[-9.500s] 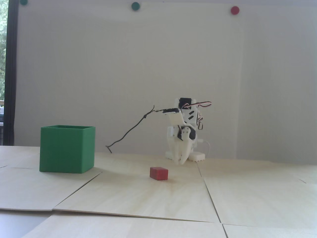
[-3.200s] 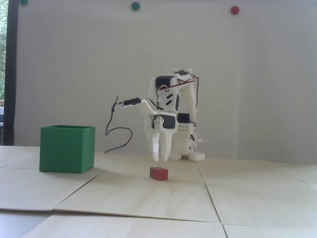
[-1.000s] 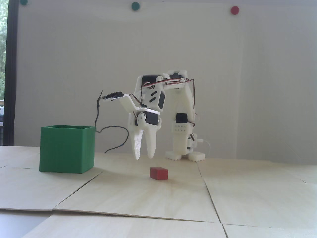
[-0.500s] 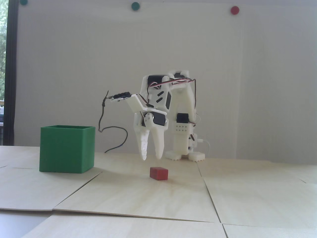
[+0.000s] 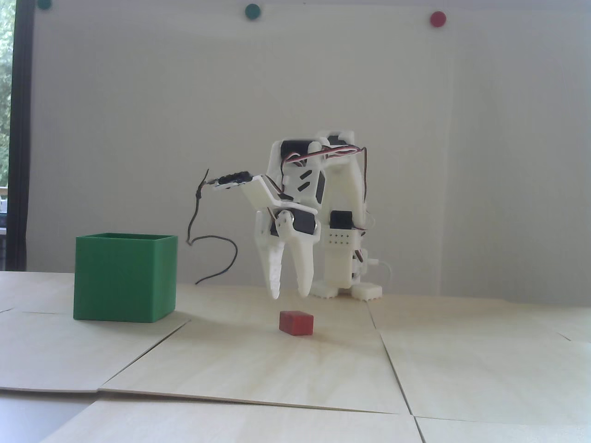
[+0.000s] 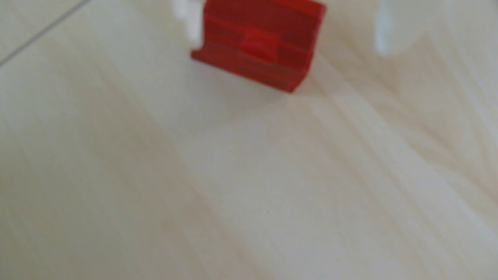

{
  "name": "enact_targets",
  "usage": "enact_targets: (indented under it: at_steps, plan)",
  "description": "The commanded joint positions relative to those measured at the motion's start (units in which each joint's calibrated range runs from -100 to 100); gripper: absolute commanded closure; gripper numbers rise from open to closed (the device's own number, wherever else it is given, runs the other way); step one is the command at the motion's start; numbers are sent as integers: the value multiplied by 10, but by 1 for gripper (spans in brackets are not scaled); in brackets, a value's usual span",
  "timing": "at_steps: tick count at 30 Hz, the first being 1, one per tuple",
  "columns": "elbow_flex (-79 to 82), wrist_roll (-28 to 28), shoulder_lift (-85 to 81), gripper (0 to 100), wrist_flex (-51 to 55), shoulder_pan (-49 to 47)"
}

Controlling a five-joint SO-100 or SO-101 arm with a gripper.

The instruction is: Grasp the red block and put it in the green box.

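Hovering over the red block (image 5: 296,322) right now with my gripper (image 5: 290,295) pointed down at a tilt, fingers spread a moderate way apart and holding nothing. In the fixed view my fingertips (image 5: 276,294) hang just above the block and slightly to its left, clear air between us. The block sits flat on the pale wooden table (image 5: 277,364), close to a seam between the boards.

The wrist view is pretty blurry, but the red block (image 6: 258,43) shows up at the top edge, turned a bit on the diagonal, with my two white fingers (image 6: 190,24) flanking it — one close against its left side as that view shows it, the other farther off to the right. My gripper (image 6: 287,40) brackets it from above in that shot, though I can't tell from it how far above I am.

The green box (image 5: 124,277) stands upright on the table well off to the left of the block in the fixed view, open top up. I can't see inside it from this angle. A dark cable (image 5: 210,251) loops from my wrist camera mount down toward the table behind me, between me and the box. My base (image 5: 346,288) is planted at the back by the white wall (image 5: 415,161) — a red dot (image 5: 437,19) and a green dot (image 5: 252,11) are stuck up near the top of it.
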Motion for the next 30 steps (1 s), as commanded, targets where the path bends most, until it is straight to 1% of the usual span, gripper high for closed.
enact_targets:
  at_steps: [1,17,30]
  plan:
    - [-39,4,-14,77,4,-6]
    - [-45,4,55,77,-3,0]
    - [-46,4,69,77,-3,0]
